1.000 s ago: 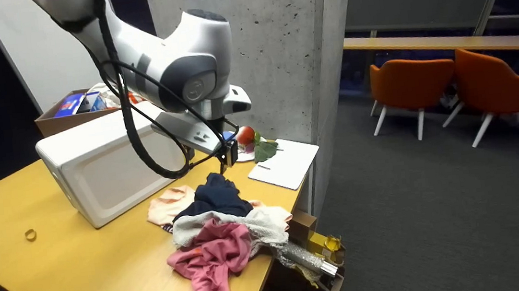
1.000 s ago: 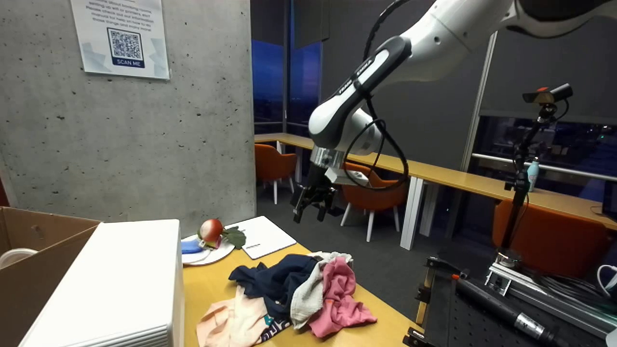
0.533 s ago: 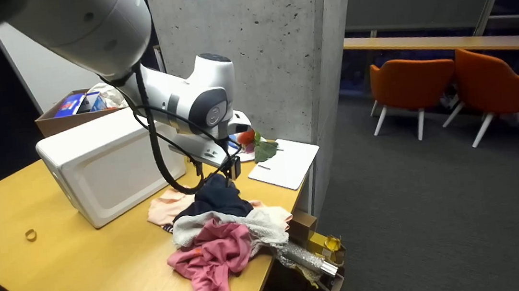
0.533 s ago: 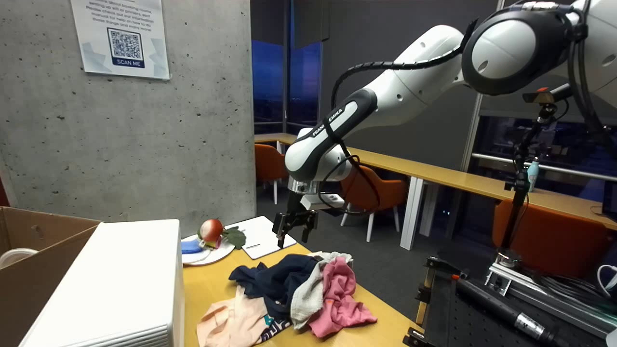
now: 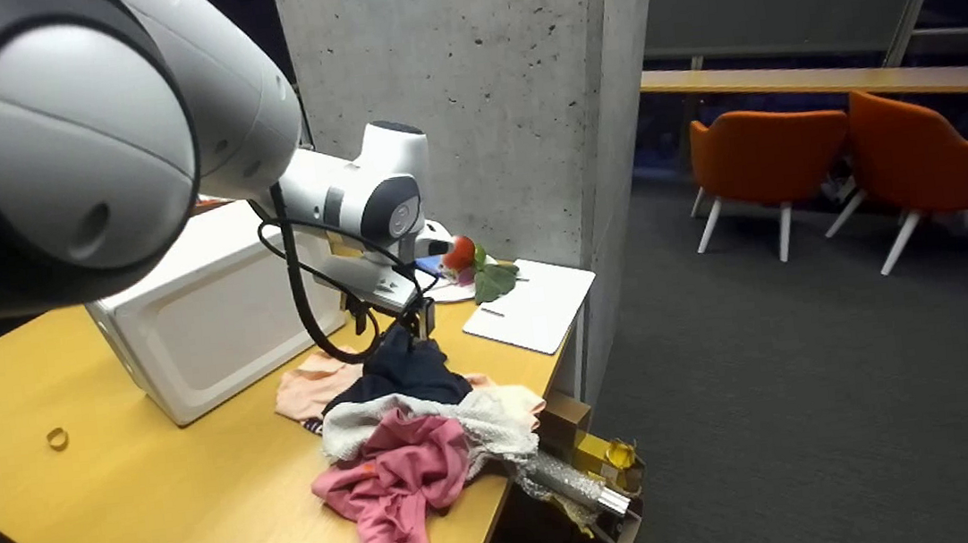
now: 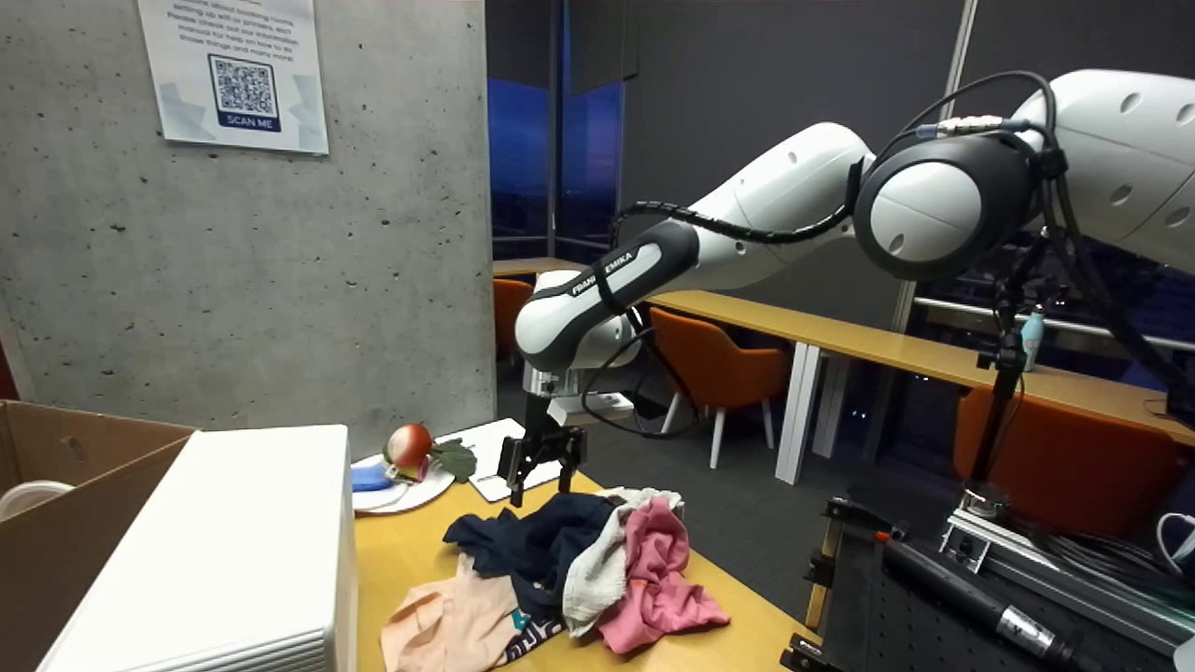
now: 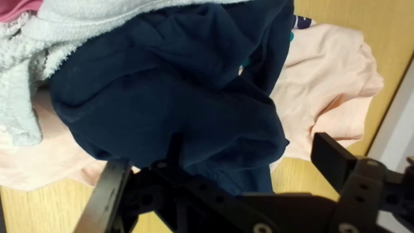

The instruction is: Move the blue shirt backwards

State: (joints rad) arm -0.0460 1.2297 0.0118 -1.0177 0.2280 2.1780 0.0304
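The blue shirt, dark navy and crumpled, lies on top of the clothes pile in both exterior views (image 5: pixel 410 376) (image 6: pixel 541 541). It fills the middle of the wrist view (image 7: pixel 168 106). My gripper (image 7: pixel 249 140) is open and points down. It hangs just above the end of the shirt away from the pink cloth (image 6: pixel 541 490). In the wrist view one finger (image 7: pixel 175 147) overlaps the navy cloth and the opposite finger (image 7: pixel 330 160) is past its edge, over peach cloth and table. A shirt fold lies between them. I cannot tell whether the fingertips touch the cloth.
A grey-white towel (image 5: pixel 487 424), a pink cloth (image 5: pixel 409 459) and a peach shirt (image 6: pixel 457 616) lie around the navy one. A white box (image 5: pixel 218 308) stands close beside the pile. A plate (image 6: pixel 434 487) with toy food and a whiteboard (image 5: pixel 533 311) lie beyond.
My gripper has come down, in an exterior view also toward the white box, from high above to just over the blue shirt. It stays open. The clothes have not visibly moved.
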